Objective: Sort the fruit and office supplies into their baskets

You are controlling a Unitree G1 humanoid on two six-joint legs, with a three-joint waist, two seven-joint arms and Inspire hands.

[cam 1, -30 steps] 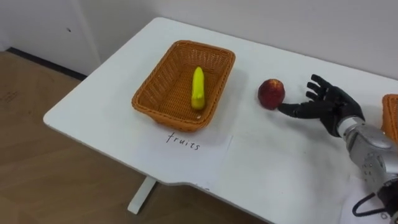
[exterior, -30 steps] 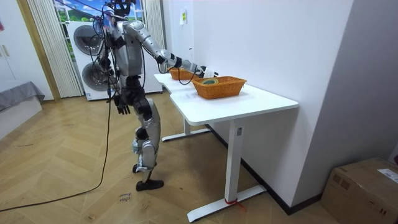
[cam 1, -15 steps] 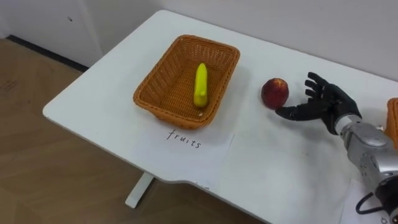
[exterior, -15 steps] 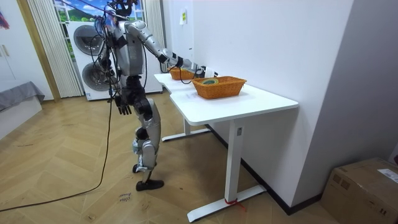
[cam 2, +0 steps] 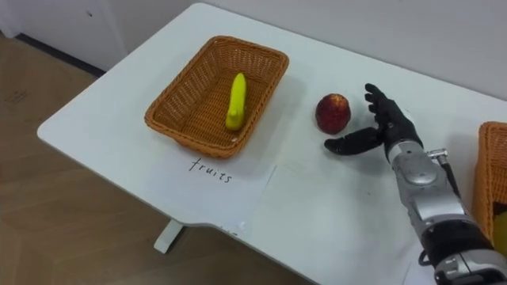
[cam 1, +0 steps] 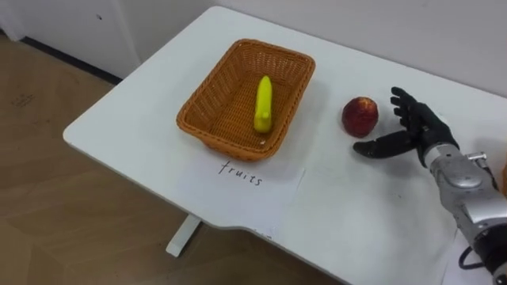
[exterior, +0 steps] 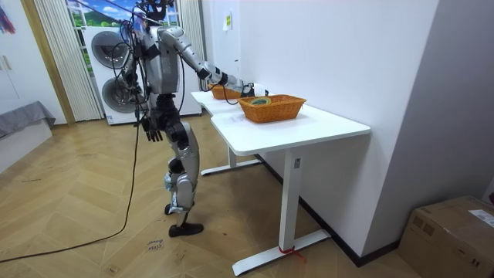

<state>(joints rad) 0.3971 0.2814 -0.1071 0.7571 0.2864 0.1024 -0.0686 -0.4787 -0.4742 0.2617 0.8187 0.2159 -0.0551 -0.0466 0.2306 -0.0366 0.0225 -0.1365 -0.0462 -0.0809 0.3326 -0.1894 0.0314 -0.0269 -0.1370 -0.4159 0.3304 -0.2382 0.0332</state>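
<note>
Yellow banana point(cam 1: 263, 104): one; red apple point(cam 1: 360, 116): one

A wicker basket point(cam 2: 192, 95) is sitting in the upper left of the frame on a white table point(cam 2: 333, 206), with a banana point(cam 2: 236, 101) lying inside it. A handwritten paper label point(cam 2: 211, 170) is lying just below the basket. Right of centre, the right hand point(cam 2: 388, 129) is spreading its fingers just beside a red apple point(cam 2: 333, 112), apart from it. A second basket point(cam 2: 487, 170) is showing at the right edge.
</note>
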